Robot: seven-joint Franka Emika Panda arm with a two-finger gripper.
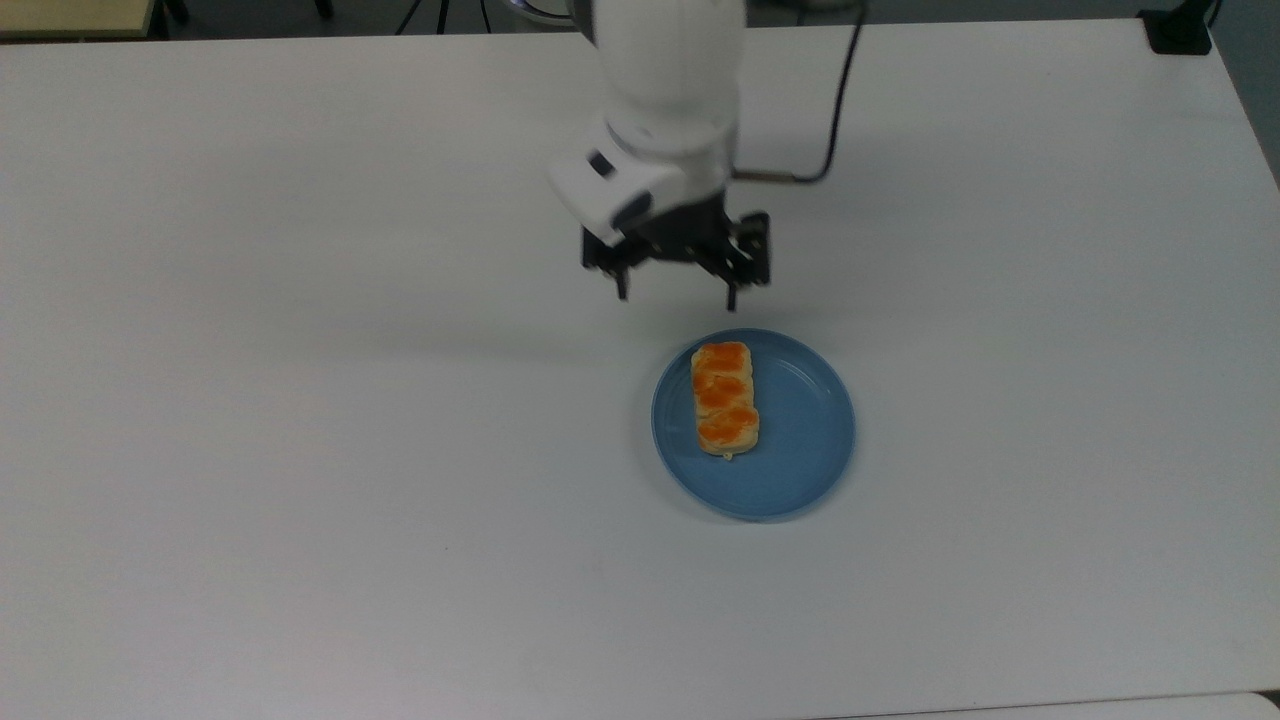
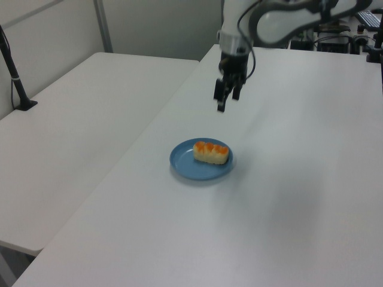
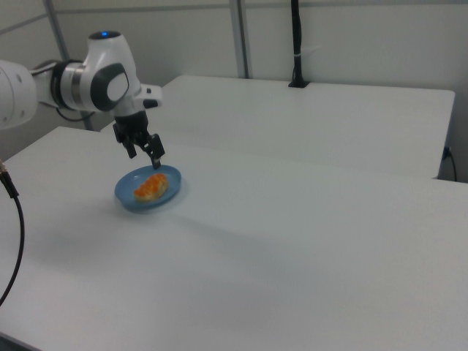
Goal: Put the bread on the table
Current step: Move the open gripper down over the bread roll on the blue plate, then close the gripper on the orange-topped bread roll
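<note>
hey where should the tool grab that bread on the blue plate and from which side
Best guess: come straight down from above and pinch the bread across its narrow width at the middle lump. It lies flat on the plate with its long sides exposed, and the open tool hangs just beyond its far end.

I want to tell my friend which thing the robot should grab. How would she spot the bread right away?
Start at the big plain white tabletop, then find the round blue plate near its middle. On the plate's side toward the top view's left lies the bread, a small oblong pale-tan loaf. Its three joined lumps with glossy orange-brown tops are the only orange thing there.
</note>
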